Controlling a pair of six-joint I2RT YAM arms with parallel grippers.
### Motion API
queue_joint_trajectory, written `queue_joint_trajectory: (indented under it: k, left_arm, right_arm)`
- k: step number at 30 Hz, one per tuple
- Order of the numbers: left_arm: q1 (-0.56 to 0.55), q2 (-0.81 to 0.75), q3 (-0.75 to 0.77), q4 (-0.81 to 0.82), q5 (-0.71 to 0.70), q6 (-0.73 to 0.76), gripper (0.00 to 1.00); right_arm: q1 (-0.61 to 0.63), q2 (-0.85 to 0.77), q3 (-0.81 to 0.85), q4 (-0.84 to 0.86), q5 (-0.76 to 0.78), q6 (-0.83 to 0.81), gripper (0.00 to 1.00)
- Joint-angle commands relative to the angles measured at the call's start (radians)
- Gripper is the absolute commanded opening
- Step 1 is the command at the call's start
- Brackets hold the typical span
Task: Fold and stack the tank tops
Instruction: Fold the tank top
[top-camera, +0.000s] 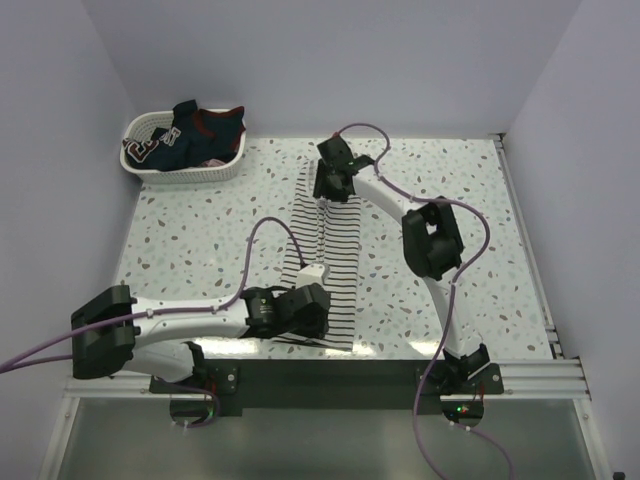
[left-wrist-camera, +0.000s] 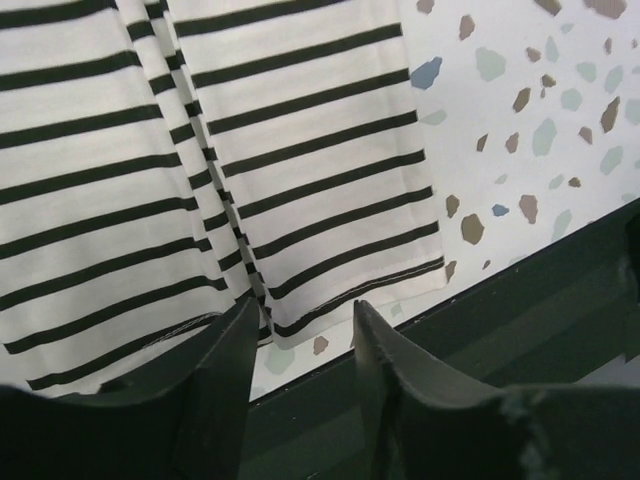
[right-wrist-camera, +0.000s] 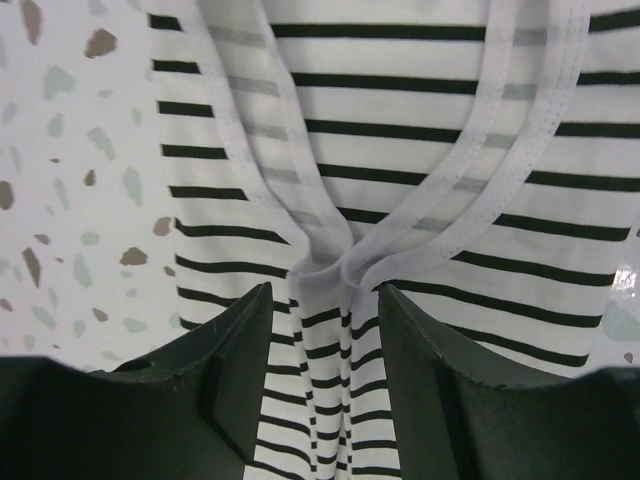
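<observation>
The white tank top with thin dark stripes lies lengthwise in the middle of the table, folded narrow. My left gripper is at its near hem. In the left wrist view the gripper is open and empty, just off the hem. My right gripper is at the far strap end. In the right wrist view the gripper is open, its jaws either side of a bunched ridge of striped cloth where the white-edged straps meet. A dark navy tank top with red trim lies in the basket.
A white woven basket stands at the far left corner with more clothes in it. The table's dark front edge runs just below the striped top's hem. White walls close the table on three sides.
</observation>
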Motion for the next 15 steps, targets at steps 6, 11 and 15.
queue_joint_trajectory:
  k: [6,11,15]
  left_arm:
    - [0.145,-0.064,0.182,-0.073,-0.076,0.063,0.50]
    - [0.434,0.032,0.309,0.010,0.010,0.187,0.44]
    - [0.581,0.189,0.429,0.062,0.008,0.278,0.39]
  right_arm:
    - [-0.026,-0.090,0.069,-0.035,-0.017,-0.047,0.62]
    - [-0.060,-0.184,-0.090,-0.013,-0.011,-0.041,0.59]
    - [-0.063,-0.205,-0.184,0.023,-0.011,-0.052,0.45]
